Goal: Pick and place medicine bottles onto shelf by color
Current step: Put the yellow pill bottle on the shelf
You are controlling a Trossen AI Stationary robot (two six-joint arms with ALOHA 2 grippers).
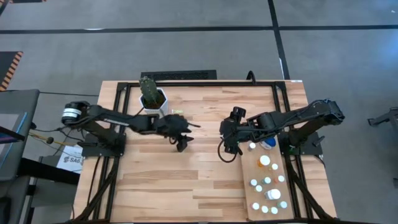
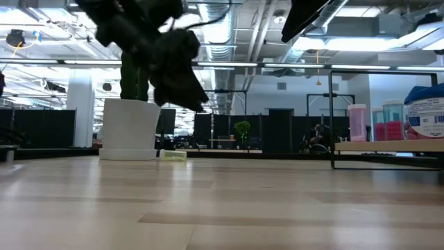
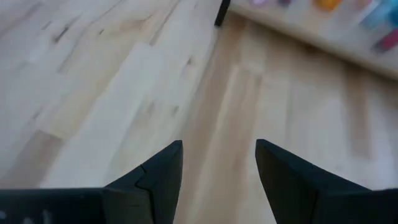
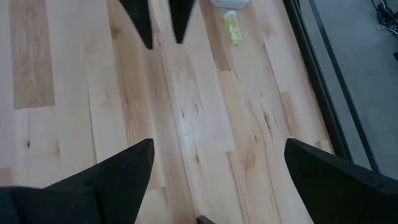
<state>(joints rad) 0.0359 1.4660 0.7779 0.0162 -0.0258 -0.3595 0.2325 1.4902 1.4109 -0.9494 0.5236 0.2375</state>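
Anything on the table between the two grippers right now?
No. In the high view the stretch of tabletop between the left gripper and the right gripper is bare wood; the right wrist view shows the same, with both open.

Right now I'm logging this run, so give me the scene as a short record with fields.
left gripper: open, empty, over bare table centre
right gripper: open, empty, beside the shelf
shelf: on the table's right side, holding many medicine bottles
stray yellow-green bottle: lying on the table near the cactus pot
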